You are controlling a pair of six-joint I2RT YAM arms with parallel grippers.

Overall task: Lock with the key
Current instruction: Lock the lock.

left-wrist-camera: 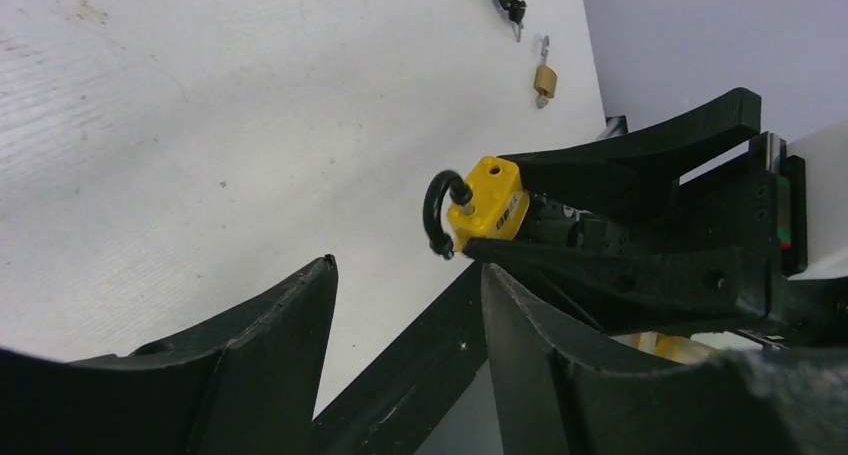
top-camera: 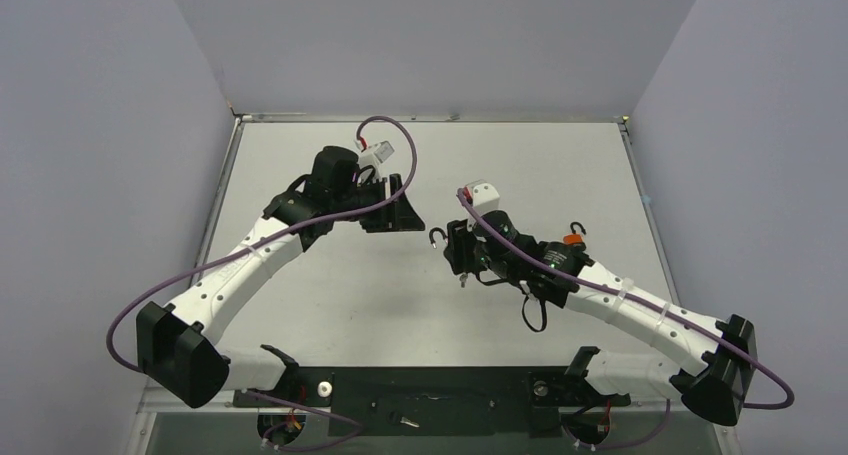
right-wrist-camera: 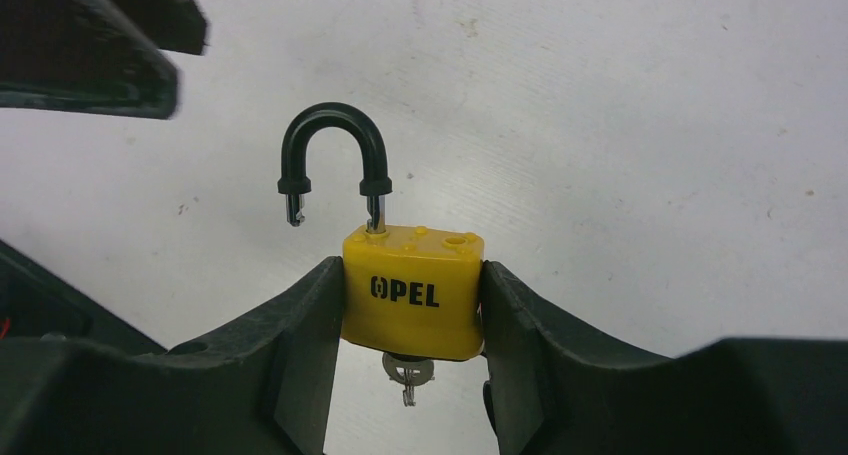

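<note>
my right claw clamps the yellow padlock by its sides, which leaves the open shackle free on top and the key poking from the keyhole underneath. my left claw hovers near, fingers apart and empty, placed, i judge, to press the shackle home.

Overhead wide, 2 close wrist views share padlock

The padlock looks smooth, glossy plastic, the key silvery metal.
</note>
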